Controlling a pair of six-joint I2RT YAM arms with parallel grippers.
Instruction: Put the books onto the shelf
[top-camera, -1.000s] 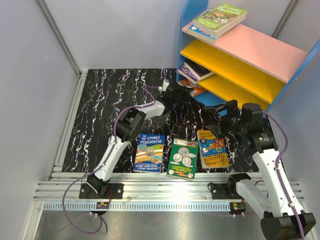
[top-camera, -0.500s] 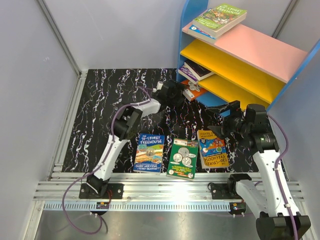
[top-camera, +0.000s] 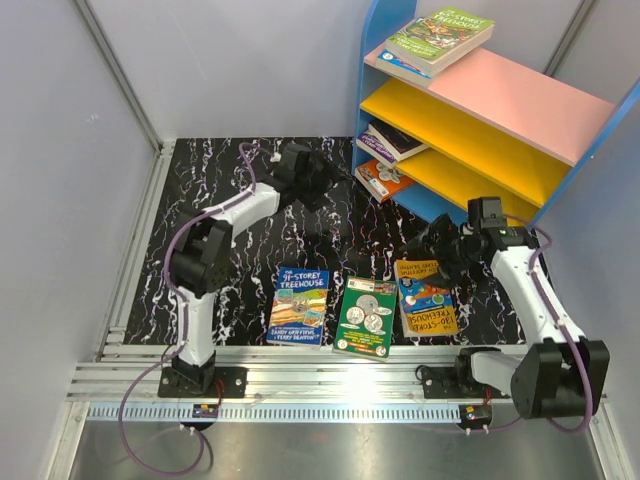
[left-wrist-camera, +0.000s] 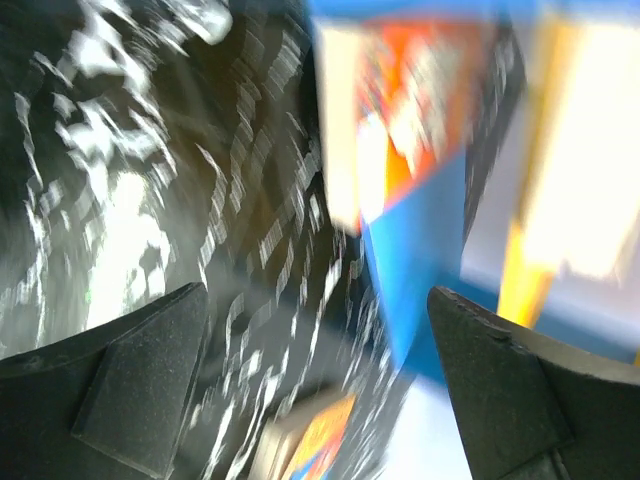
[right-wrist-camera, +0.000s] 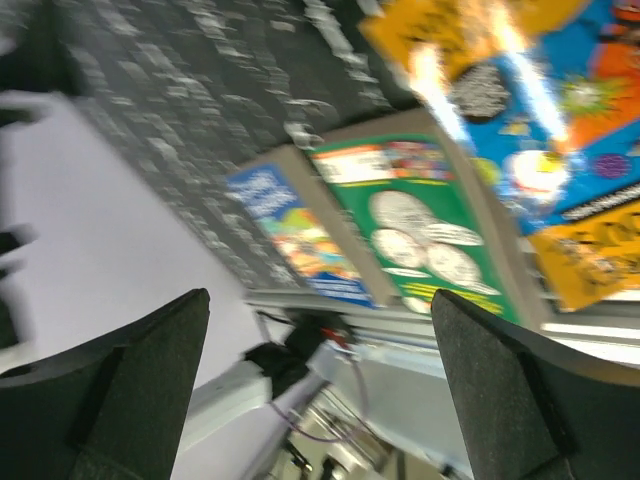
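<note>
Withdrawn from the shelf (top-camera: 520, 95), left end effector (left-wrist-camera: 315, 295) now stands wide and empty, orange book (top-camera: 383, 180) left on its bottom board; right end effector (right-wrist-camera: 320, 300), equally wide, hangs near three books (top-camera: 366, 317) awaiting loading before the shelf.

Blue-framed shelf (top-camera: 383, 30), pink top board (top-camera: 515, 95), yellow lower boards (top-camera: 465, 135), black tabletop (top-camera: 215, 205) veined white, green book (top-camera: 366, 317), blue book (top-camera: 300, 306), orange-and-blue book (top-camera: 426, 298)
</note>
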